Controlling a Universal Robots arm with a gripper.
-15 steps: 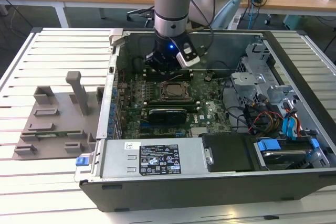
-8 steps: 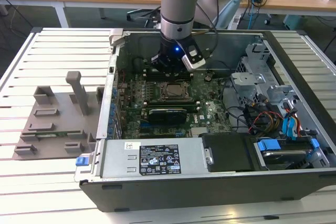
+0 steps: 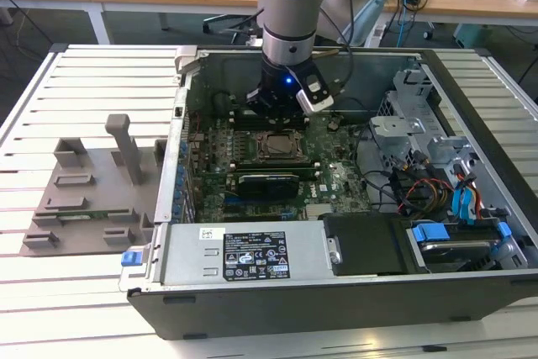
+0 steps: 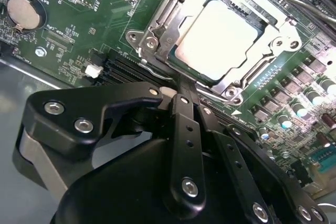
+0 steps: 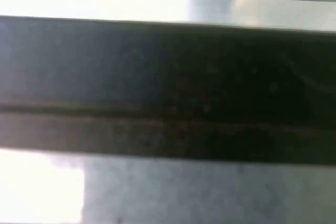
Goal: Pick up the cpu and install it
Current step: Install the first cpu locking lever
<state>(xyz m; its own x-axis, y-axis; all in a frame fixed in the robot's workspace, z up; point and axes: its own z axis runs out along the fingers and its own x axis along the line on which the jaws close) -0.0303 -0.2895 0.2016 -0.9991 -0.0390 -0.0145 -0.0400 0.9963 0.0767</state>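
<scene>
One cpu (image 4: 218, 38) seated flat in the socket frame (image 4: 157, 35) on the green board (image 4: 79, 30), pickup and placing apparently done, hand (image 4: 181, 90) clenched, holding nothing, fingertips just beside that frame's edge.

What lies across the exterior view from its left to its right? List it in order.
Grey plastic holder on the slatted table → green circuit board → cpu in its socket, gripper just above → blue-tabbed drive bay.
</scene>
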